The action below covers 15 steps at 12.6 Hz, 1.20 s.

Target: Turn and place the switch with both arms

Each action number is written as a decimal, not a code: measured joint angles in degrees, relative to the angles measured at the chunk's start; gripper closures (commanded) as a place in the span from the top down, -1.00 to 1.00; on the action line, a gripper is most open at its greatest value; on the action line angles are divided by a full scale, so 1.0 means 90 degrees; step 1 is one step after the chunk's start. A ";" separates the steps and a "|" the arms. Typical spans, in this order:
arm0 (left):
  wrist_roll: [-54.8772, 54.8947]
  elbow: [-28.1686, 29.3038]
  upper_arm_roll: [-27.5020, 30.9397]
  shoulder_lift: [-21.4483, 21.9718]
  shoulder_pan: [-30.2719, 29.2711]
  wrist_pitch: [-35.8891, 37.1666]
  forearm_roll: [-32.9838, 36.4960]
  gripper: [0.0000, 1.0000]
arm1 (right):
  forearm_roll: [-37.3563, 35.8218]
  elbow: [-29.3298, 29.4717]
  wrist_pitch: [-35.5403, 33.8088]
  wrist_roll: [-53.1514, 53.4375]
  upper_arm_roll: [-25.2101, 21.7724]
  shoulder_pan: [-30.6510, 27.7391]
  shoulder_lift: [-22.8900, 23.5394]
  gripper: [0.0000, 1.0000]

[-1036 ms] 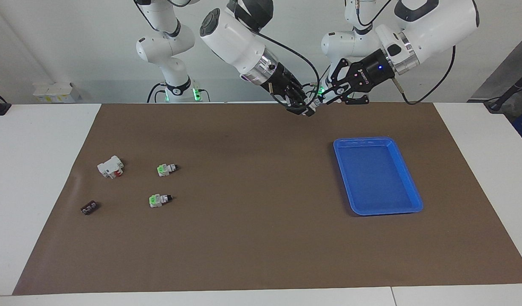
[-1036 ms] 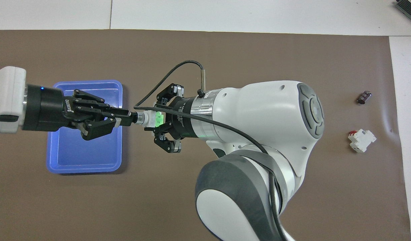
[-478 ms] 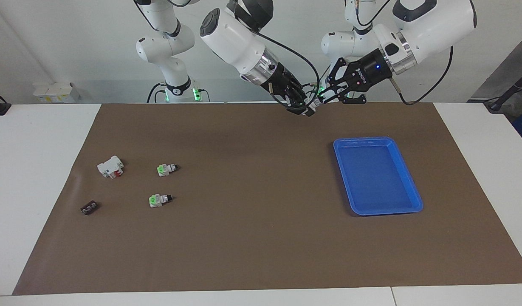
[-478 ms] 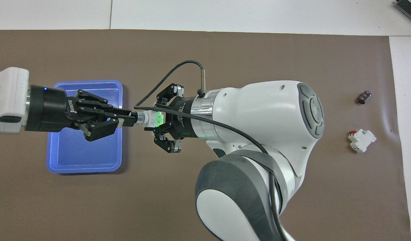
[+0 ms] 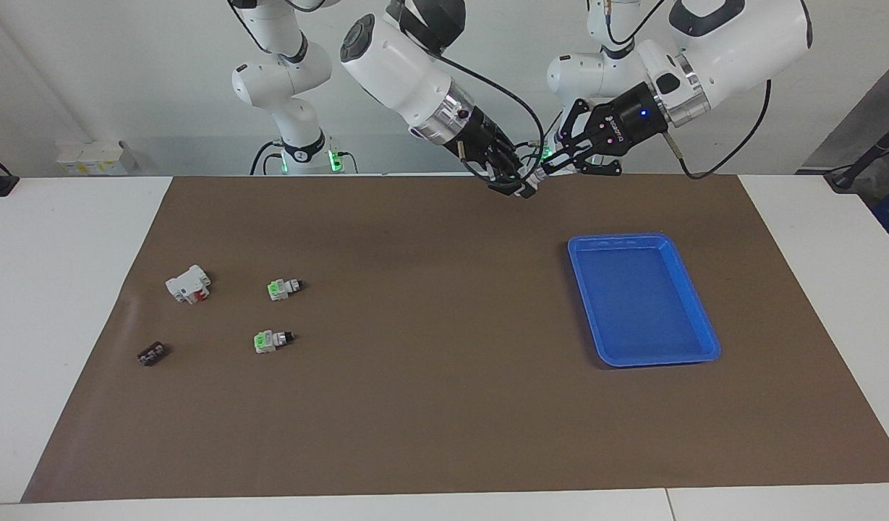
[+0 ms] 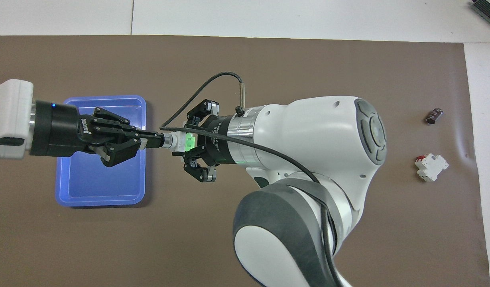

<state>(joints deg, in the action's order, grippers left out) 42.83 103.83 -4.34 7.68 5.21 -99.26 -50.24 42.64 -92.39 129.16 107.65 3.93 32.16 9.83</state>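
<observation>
Only white lettering on left gripper [image 6: 151,140], unreadable.

From my overhead feed the right arm's big white shell [image 6: 308,159] blocks the two green-faced white-grey plastic switches lying on the brown mat [image 5: 444,405], and both arms run off the picture's edge. The held green-faced switch [image 6: 180,141] mostly shows between the black grippers. In the facing feed it is too small to make out.
</observation>
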 measured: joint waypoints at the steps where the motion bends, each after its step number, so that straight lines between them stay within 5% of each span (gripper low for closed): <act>1: 0.0000 0.0001 0.0000 0.0000 0.0000 0.0001 0.0000 -1.00 | 0.0000 0.0000 -0.0001 0.0000 0.0000 0.0000 0.0000 -1.00; 5: -0.0587 0.0006 0.0007 -0.0001 -0.0010 0.0100 0.0000 -1.00 | 0.0000 0.0000 -0.0087 0.0000 0.0001 0.0001 -0.0006 -1.00; 15: -0.5215 -0.0085 0.0001 0.0006 -0.0027 0.0288 0.0018 -1.00 | 0.0000 -0.0002 -0.0211 0.0000 0.0001 0.0001 -0.0076 -1.00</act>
<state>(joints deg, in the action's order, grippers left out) -4.10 103.06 -4.33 7.73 4.97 -96.67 -50.08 42.64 -92.41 127.26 107.65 3.94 32.17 9.15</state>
